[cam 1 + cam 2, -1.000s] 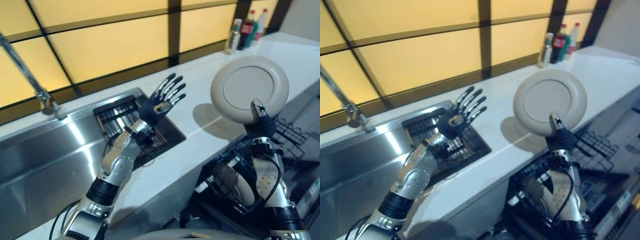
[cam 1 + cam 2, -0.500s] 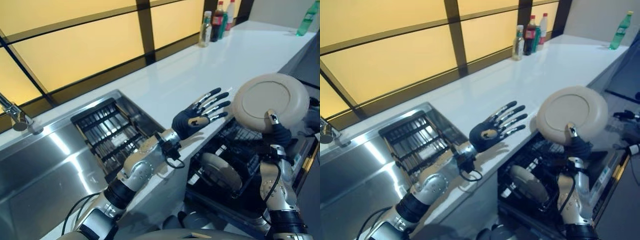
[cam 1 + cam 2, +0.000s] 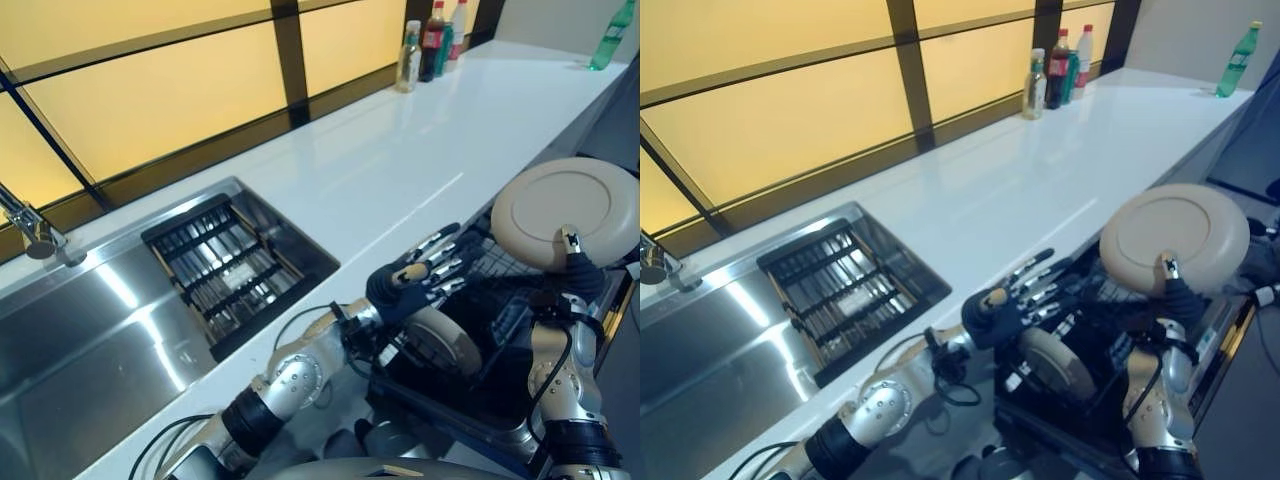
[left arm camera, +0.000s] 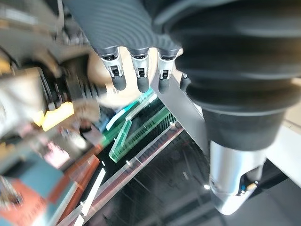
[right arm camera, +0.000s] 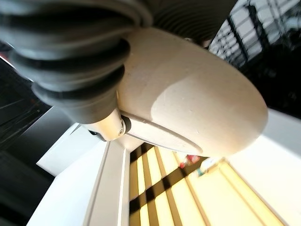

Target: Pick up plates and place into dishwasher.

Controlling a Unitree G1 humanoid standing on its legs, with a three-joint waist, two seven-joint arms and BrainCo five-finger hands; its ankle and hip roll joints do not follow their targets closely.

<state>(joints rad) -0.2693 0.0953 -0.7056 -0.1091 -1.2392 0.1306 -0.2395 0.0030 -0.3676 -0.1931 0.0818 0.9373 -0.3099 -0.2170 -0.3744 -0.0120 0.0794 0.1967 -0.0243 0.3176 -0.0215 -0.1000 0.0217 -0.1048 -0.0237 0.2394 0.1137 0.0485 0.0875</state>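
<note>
A long white worktop (image 3: 400, 170) is seen beside a steel sink (image 3: 110, 330) fitted with a dark drain rack (image 3: 225, 265). Below the worktop edge, an open dishwasher rack (image 3: 470, 340) is shown with one plate already in it (image 3: 445, 340). A cream plate (image 3: 562, 212) is held nearly flat above the rack, pinched at its near rim by the right hand (image 3: 575, 270). The left hand (image 3: 415, 280) is spread, fingers straight, over the rack. Bottles (image 3: 430, 40) are stood at the far end.
</note>
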